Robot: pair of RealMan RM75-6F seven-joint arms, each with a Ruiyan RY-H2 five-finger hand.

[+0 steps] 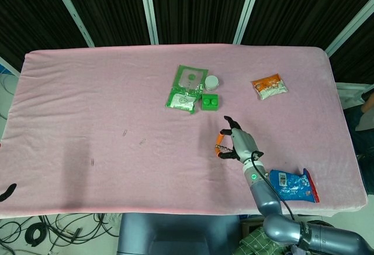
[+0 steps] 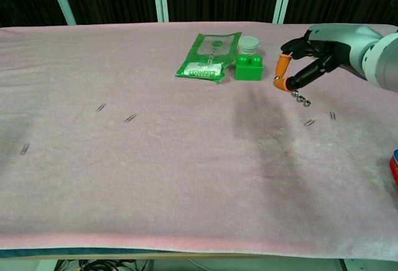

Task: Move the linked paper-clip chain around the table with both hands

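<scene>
A: In the head view, how is the right hand (image 1: 236,144) posed?
B: Raised over the table (image 1: 87,109), orange fingertips (image 1: 218,140) pinched.

A: And the chest view?
B: The right hand (image 2: 311,53) pinches a string of shiny metal balls, dangling just below its fingertips.

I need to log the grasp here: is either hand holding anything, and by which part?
The right hand pinches a string of shiny metal balls by its upper end between orange-tipped fingers; the rest dangles below. Only a finger of the left hand is in view.

Right robot hand (image 1: 238,143) is raised over the pink tabletop (image 1: 87,103), between the green block (image 1: 210,102) and blue packet (image 1: 290,186).
</scene>
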